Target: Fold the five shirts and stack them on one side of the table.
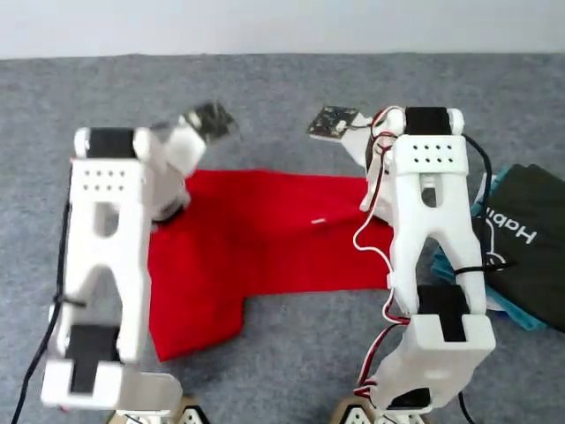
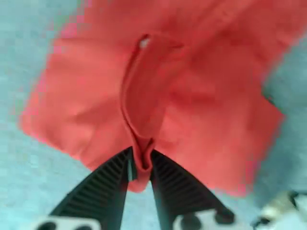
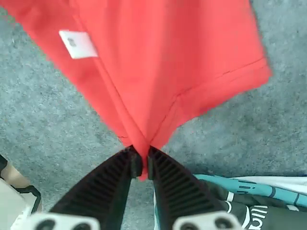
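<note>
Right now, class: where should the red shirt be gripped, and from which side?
Likely at the two end edges of the red shirt, from above: it lies flat, so only a pinched-up edge fits a gripper, as the left gripper and right gripper show.

The left white plastic arm (image 1: 110,247) is leaning forward from its base, with its wrist tipping downward. Its black ribbed gripper (image 2: 140,165) is pinching a raised fold of the red shirt (image 2: 144,110), and the two fingers (image 2: 112,177) are pressing almost together on the cloth. Beside it, the right white plastic arm (image 1: 431,221) is leaning forward in much the same pose, with red and white wires (image 1: 360,238) hanging along it. Its black ribbed gripper (image 3: 140,164) is clamping an edge of the same red shirt, the fingers nearly meeting.
</note>
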